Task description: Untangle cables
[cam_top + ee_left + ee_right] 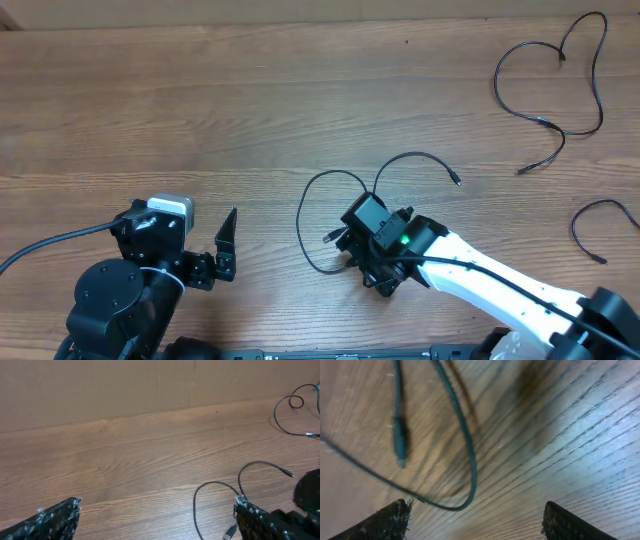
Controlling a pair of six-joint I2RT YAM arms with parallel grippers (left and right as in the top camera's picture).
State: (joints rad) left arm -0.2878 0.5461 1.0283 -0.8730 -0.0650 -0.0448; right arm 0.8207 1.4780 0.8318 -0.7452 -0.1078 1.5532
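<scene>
Wooden table [200, 100]; right gripper [476, 517] angled down over cable [471, 460], jaws apart.

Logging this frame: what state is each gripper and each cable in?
left gripper: open, holding nothing.
right gripper: open, fingers either side of the centre cable, not gripping it.
centre cable: loose loops lying on the table, partly hidden under the right gripper.
top-right cable: loose loops on the table, nothing touching it.
right-edge cable: curved, lying flat, partly out of frame.
</scene>
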